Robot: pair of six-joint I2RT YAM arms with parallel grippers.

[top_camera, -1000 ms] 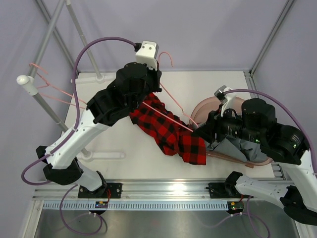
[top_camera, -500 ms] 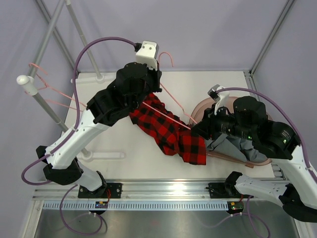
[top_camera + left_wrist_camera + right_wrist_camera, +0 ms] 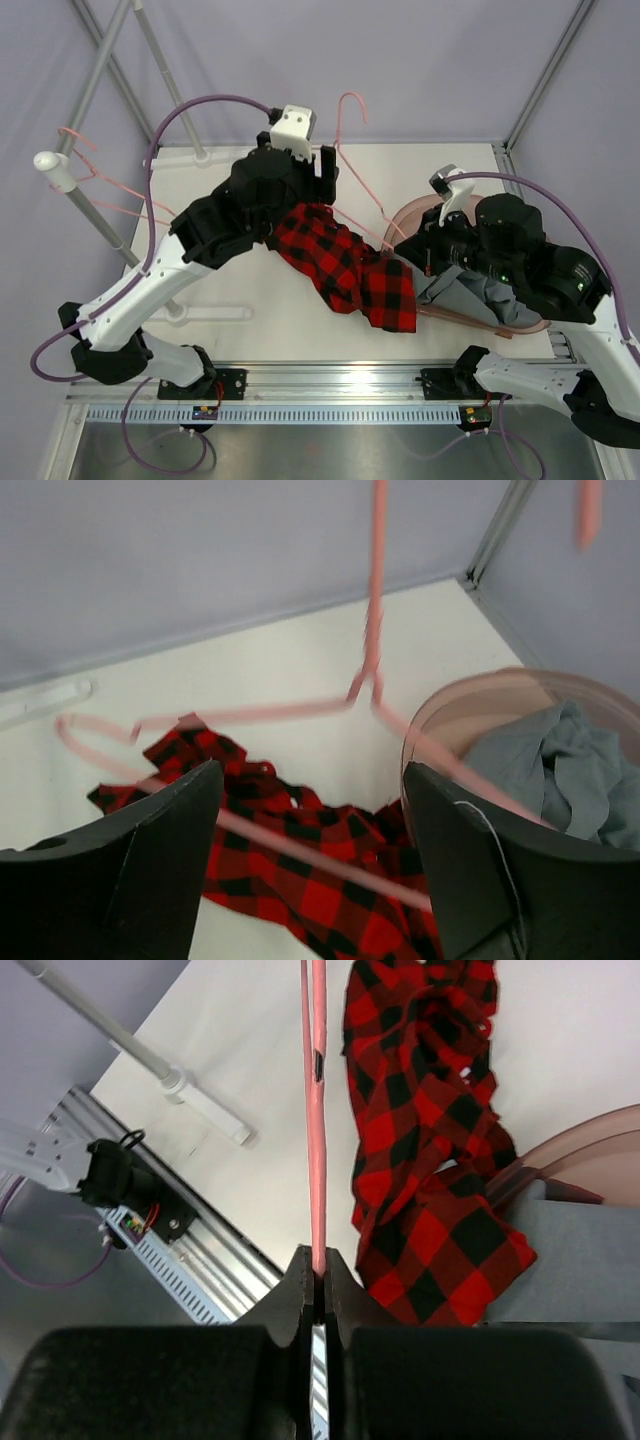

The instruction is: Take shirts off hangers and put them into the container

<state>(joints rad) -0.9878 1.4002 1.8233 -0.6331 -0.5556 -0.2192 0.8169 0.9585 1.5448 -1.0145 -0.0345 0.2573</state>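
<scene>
- Top view: our left end effector [image 3: 325,168] stands spread by the hanger [image 3: 360,181]. The plaid shirt [image 3: 350,268] lies on the counter [image 3: 260,320] between both end effectors, and the grey shirt [image 3: 465,295] is in the container [image 3: 408,216].
- Left wrist: the plaid looks soft and light, so we would pinch a bunched fold.
- Right wrist: the right end effector [image 3: 318,1268] pinches the thin hanger wire.

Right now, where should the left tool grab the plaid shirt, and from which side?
Grip the bunched folds at the middle of the plaid shirt, coming straight down from above: it lies crumpled flat on the table. Avoid the hanger wire crossing it, which the right tool pinches.
</scene>
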